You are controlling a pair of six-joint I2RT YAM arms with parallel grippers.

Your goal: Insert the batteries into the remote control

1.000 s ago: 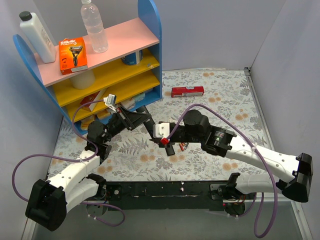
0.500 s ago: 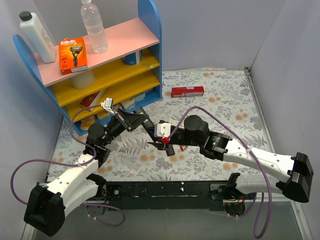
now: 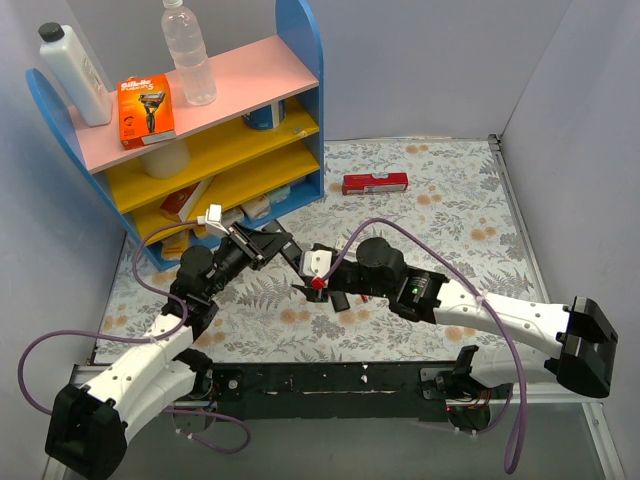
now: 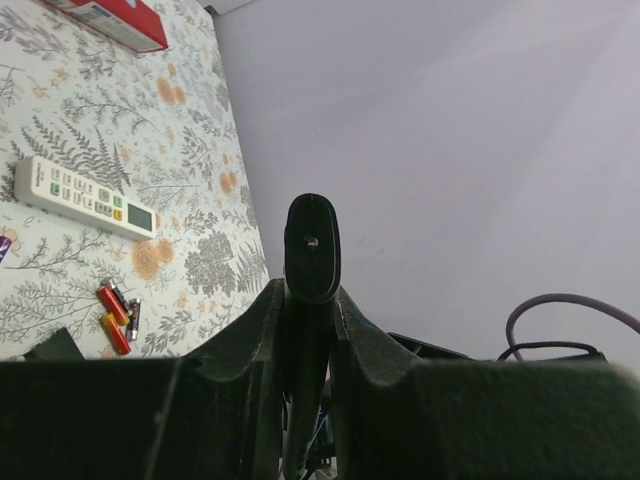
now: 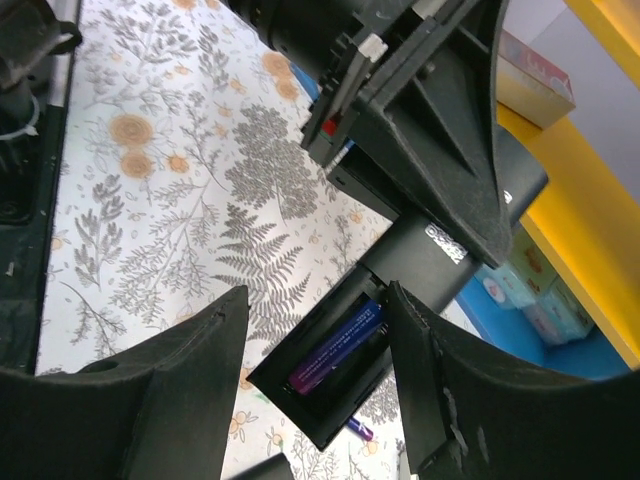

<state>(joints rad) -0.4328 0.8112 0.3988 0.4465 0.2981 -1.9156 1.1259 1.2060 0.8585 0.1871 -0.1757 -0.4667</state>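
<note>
The left gripper [image 4: 311, 300] is pinching the slim, matte black remote control [image 5: 410, 255], tilting it above the floral tablecloth [image 4: 200, 260]. A glossy blue-purple battery [image 5: 336, 357] is lying inside the remote's rectangular open bay. The right gripper [image 5: 315, 300] is flanking that bay, fingers spread. Loose red and dark batteries [image 4: 115, 305] are lying near the remote, with bare cloth around them.

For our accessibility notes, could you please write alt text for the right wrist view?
A black remote shows its open battery bay with one blue-purple battery inside, framed between the right gripper's parted jaws. Behind lie a floral table and, at right, a yellow shelf.
</note>
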